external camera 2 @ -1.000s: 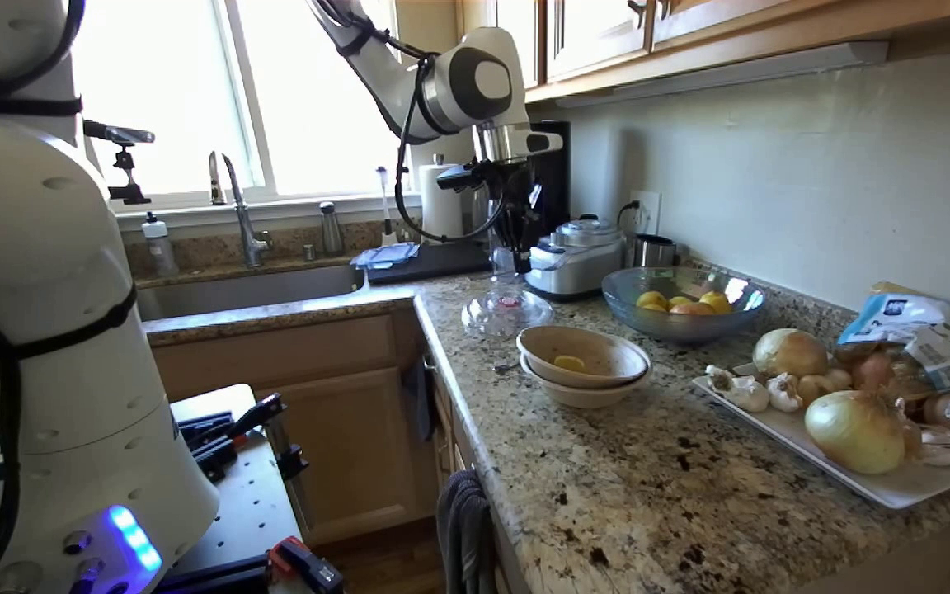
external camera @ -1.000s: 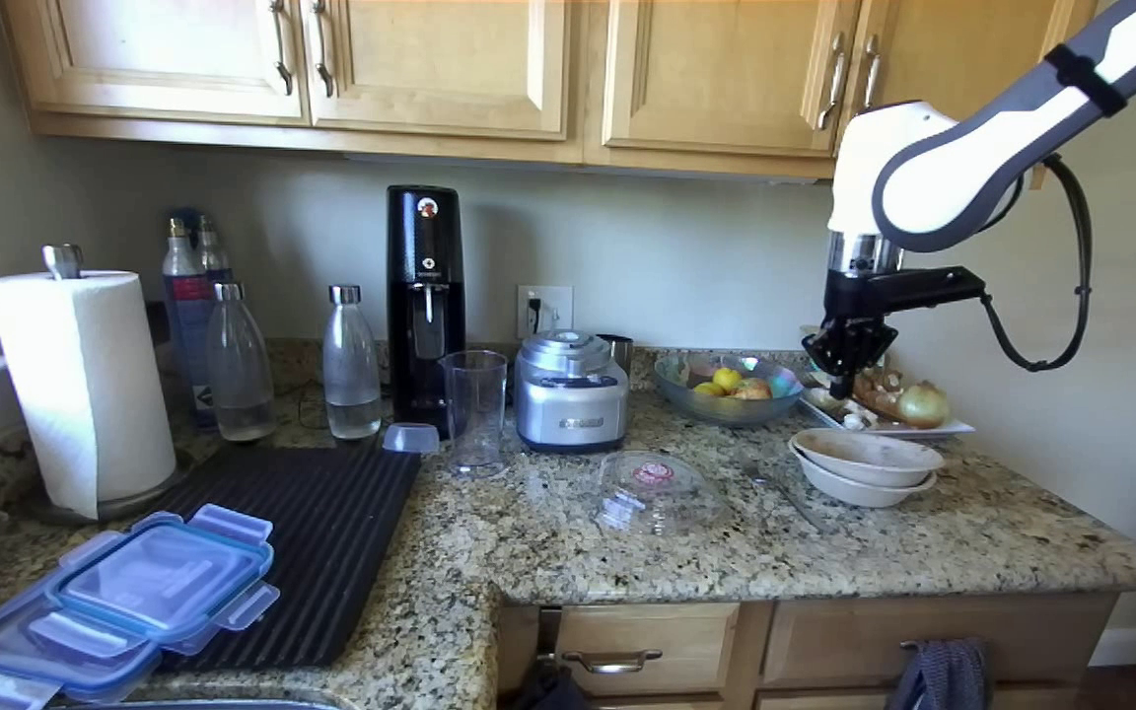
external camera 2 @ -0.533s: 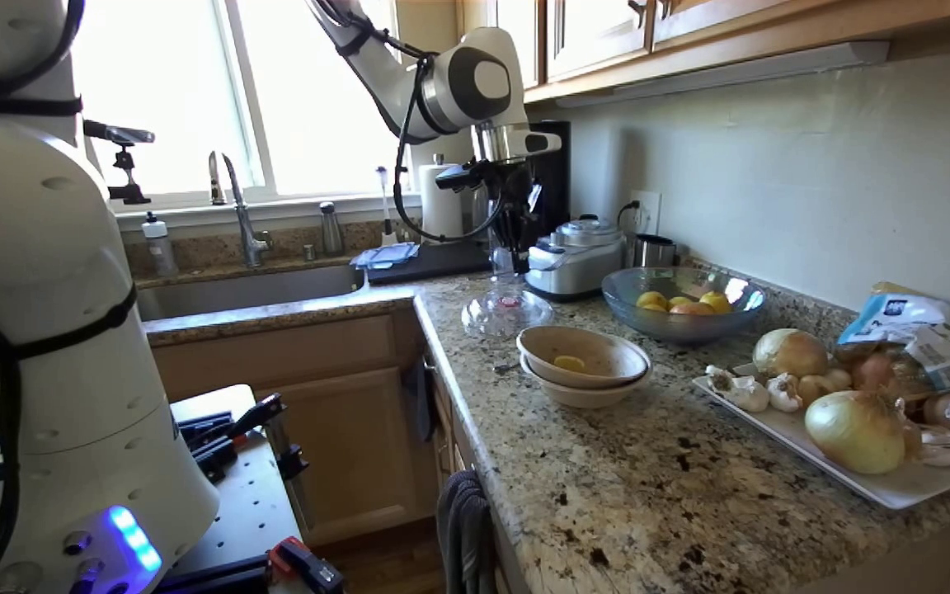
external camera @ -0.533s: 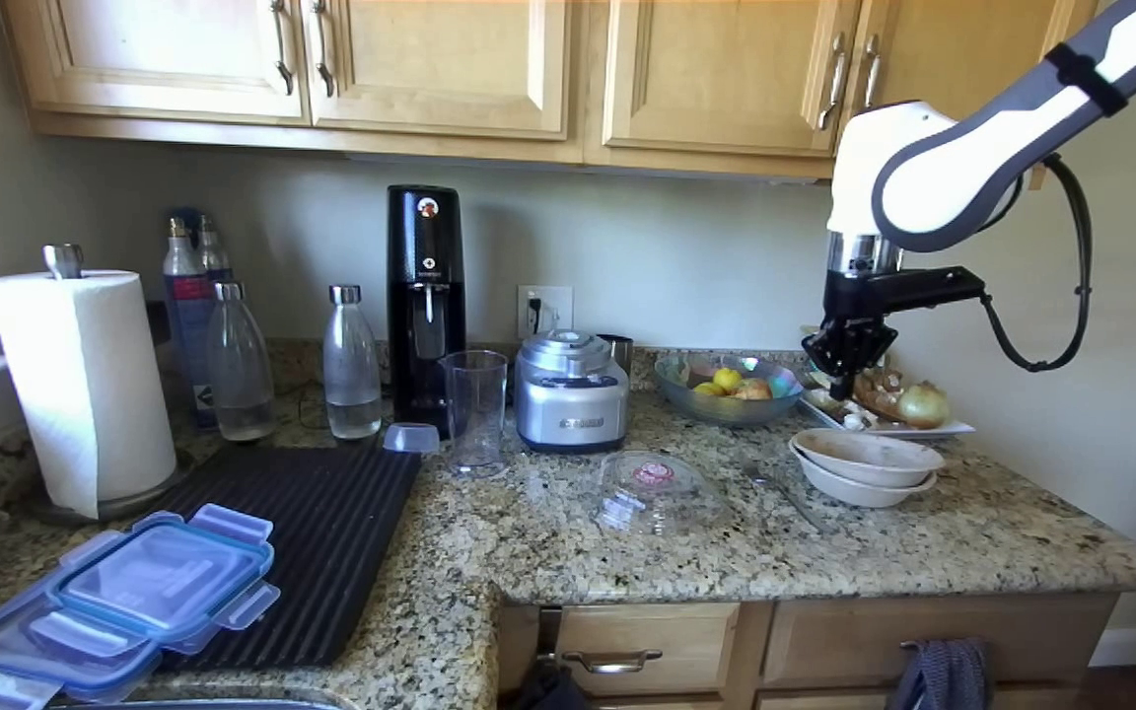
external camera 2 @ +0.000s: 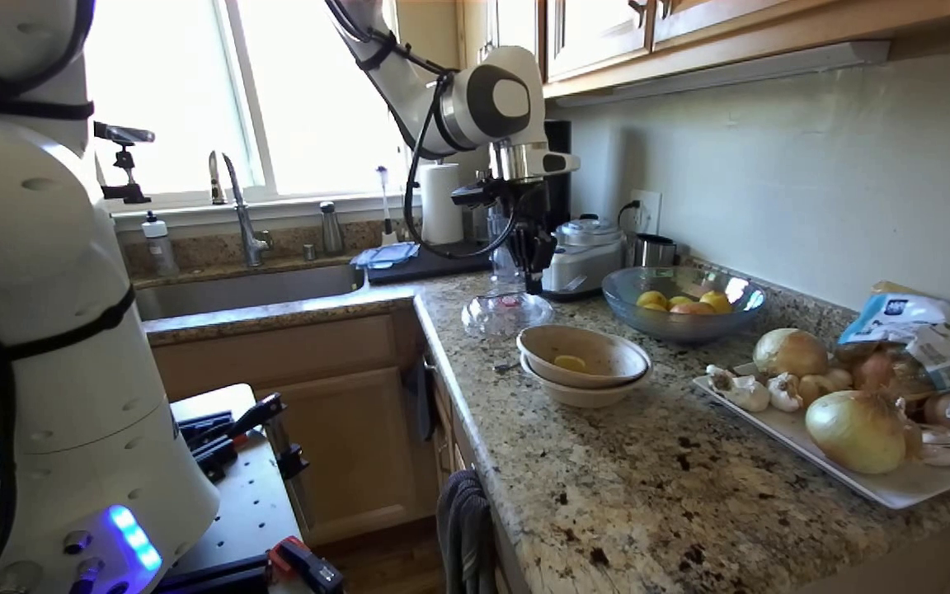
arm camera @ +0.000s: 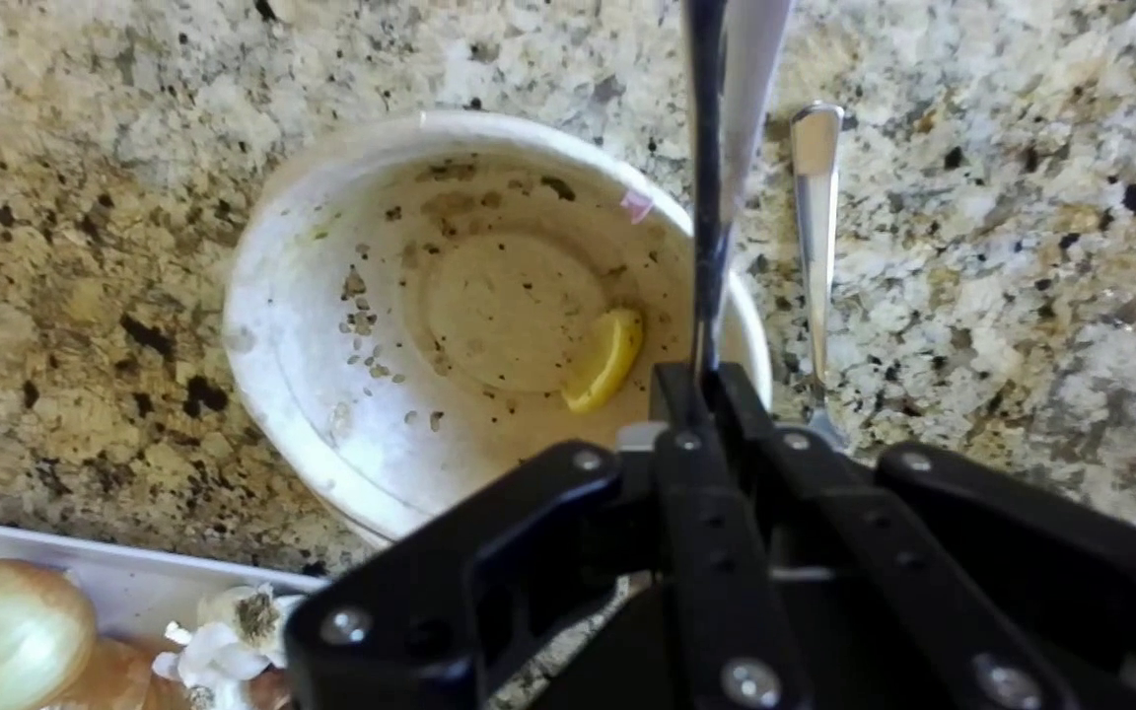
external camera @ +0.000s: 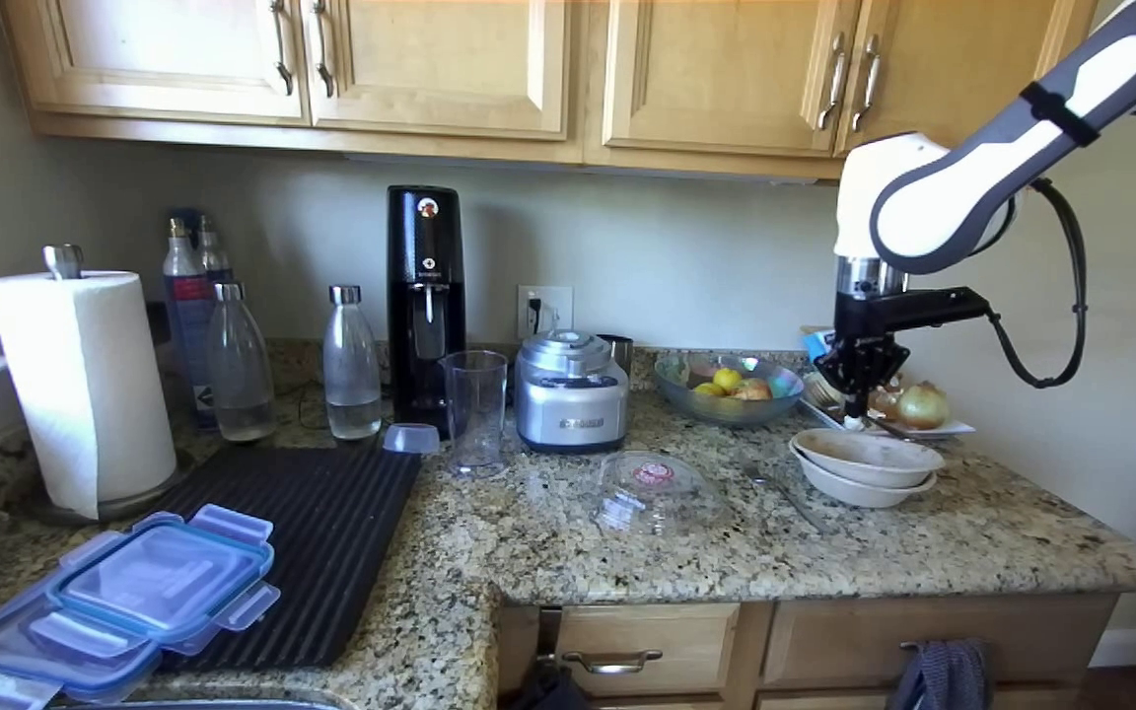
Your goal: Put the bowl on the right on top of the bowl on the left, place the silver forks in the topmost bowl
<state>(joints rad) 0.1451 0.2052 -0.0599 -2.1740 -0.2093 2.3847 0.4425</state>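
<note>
Two off-white bowls are stacked: the top bowl point(external camera: 869, 456) sits slightly tilted in the lower bowl point(external camera: 864, 491). The top bowl point(arm camera: 489, 296) holds a lemon piece point(arm camera: 605, 361) and dark specks. My gripper point(arm camera: 701, 380) is shut on a silver fork point(arm camera: 741, 108). The part in view runs up past the picture's top edge, so its far end is out of view. In the wrist view the fingertips appear over the bowl's rim; in an exterior view the gripper point(external camera: 857, 402) hangs above the bowls. Another silver fork point(arm camera: 816, 212) lies on the counter beside the bowls, its head partly hidden.
A white plate point(external camera 2: 821, 462) with onions and garlic stands near the bowls. A glass fruit bowl point(external camera: 726, 404), a clear plastic lid point(external camera: 662, 493) and a food processor point(external camera: 573, 399) are also on the counter. The counter's front edge point(external camera: 824, 592) is close.
The arm has come down, and my gripper is lower and slightly to the right in both exterior views. The bowls and the fork on the counter have not moved.
</note>
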